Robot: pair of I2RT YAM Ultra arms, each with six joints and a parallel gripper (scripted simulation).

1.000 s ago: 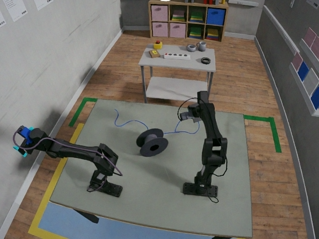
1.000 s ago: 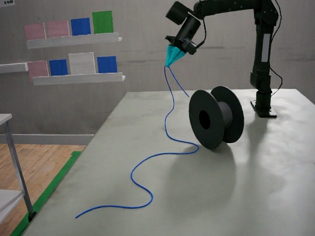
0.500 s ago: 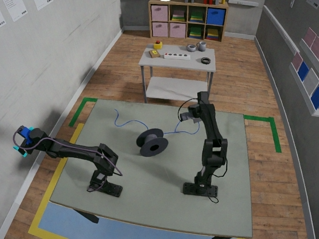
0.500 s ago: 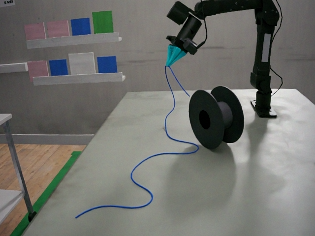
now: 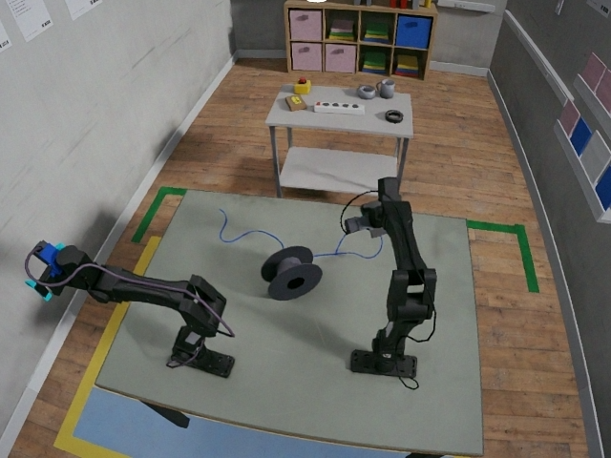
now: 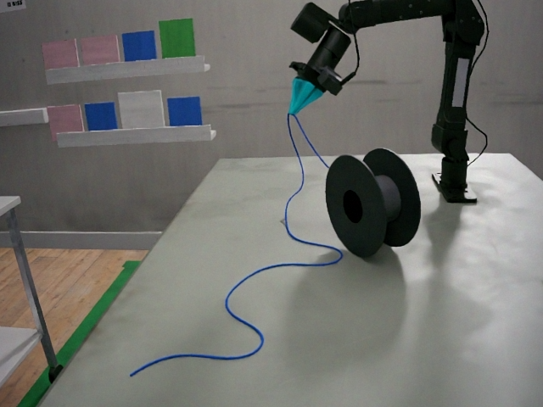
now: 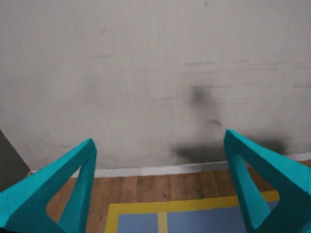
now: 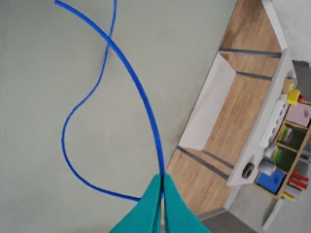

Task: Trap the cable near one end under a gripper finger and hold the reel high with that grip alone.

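A dark grey reel rests on its rims on the grey table top, near the middle. A blue cable lies in curves on the table beside it. My right gripper is shut on the cable and holds that part high above the table, beyond the reel. Two strands hang from the fingertips: the long one runs down to the table, the short one ends free. My left gripper is open and empty, stretched out past the table edge towards the wall.
A small grey side table with several small items stands beyond the work table. A cubby shelf stands at the back wall. Green and yellow tape marks the floor around the table. The wall is close to the left gripper.
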